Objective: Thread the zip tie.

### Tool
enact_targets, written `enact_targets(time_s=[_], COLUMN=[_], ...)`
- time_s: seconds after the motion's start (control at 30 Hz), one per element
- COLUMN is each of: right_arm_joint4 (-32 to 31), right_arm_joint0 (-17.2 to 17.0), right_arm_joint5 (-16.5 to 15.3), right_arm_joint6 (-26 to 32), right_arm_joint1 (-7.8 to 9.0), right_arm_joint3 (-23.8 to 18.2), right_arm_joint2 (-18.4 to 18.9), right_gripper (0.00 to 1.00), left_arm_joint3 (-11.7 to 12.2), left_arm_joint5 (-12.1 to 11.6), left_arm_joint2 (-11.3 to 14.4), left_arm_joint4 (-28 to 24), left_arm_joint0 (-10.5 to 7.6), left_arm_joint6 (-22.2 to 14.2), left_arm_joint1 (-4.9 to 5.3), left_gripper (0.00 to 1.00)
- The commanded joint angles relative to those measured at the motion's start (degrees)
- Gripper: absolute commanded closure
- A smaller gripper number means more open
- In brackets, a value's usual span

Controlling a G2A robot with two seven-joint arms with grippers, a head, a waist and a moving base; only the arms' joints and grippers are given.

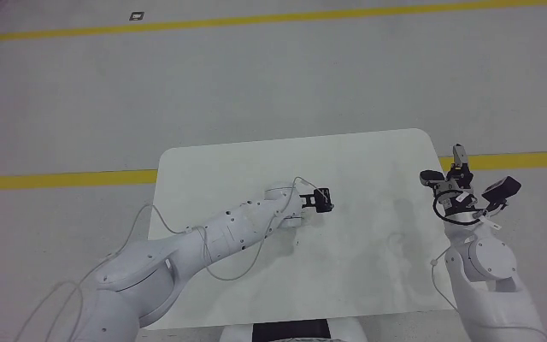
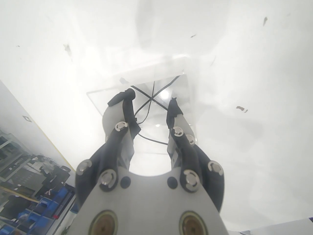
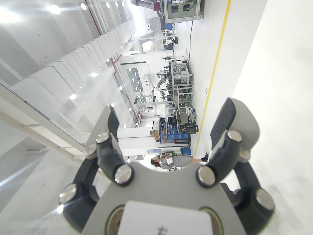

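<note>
A two-armed robot's left arm (image 1: 248, 221) is extended to the centre of the frame over a white, round-cornered counter (image 1: 376, 154). Its jaws are set well apart and closed on nothing, with the black-capped fingertips (image 2: 125, 96) poised over a clear plastic box (image 2: 190, 99) in which thin black plastic zip ties (image 2: 152, 98) lie crossed over one another. One strand curls close by a fingertip, though whether it touches cannot be told. At the right edge of the frame the right arm (image 1: 487, 256) is held at the counter's rim, its jaws spread wide, holding nothing and facing out across the workshop rather than at the work. The task appears to stand at its opening step: a single tie has yet to be lifted out of the box, and no threading has begun. To do this well, the left jaws would likely need to come down astride one strand, away from the crossing where two ties could be pinched together. They should close on its flat sides near one end, leaving the tail free to be fed. The strips look slim, springy and slick, so a firm, square grip seems wise. The clear walls of the box are hard to read and could foul a fingertip. The right jaws would then probably have to come in and take the other end for the threading.
</note>
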Motion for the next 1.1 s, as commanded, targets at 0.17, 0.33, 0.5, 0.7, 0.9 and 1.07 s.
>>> enact_targets(time_s=[0.17, 0.33, 0.5, 0.7, 0.9, 1.07], right_arm_joint4=[0.0, 0.0, 0.0, 0.0, 0.0, 0.0], right_arm_joint0=[0.0, 0.0, 0.0, 0.0, 0.0, 0.0], right_arm_joint5=[0.0, 0.0, 0.0, 0.0, 0.0, 0.0], right_arm_joint6=[0.0, 0.0, 0.0, 0.0, 0.0, 0.0], right_arm_joint1=[0.0, 0.0, 0.0, 0.0, 0.0, 0.0], right_arm_joint3=[0.0, 0.0, 0.0, 0.0, 0.0, 0.0], right_arm_joint2=[0.0, 0.0, 0.0, 0.0, 0.0, 0.0], right_gripper=[0.0, 0.0, 0.0, 0.0, 0.0, 0.0], left_arm_joint3=[0.9, 1.4, 1.6, 1.2, -0.6, -2.0], left_arm_joint5=[0.0, 0.0, 0.0, 0.0, 0.0, 0.0], left_arm_joint2=[0.0, 0.0, 0.0, 0.0, 0.0, 0.0], left_arm_joint4=[0.0, 0.1, 0.1, -0.1, -0.6, -0.7], left_arm_joint0=[-0.02, 0.07, 0.04, -0.21, -0.73, -0.92], left_arm_joint6=[-0.1, -0.4, -0.2, 0.1, 0.2, 0.0], left_arm_joint1=[-0.58, -0.92, -1.09, -0.97, -0.36, 0.46], left_gripper=[0.84, 0.94, 1.0, 1.0, 1.0, 1.0])
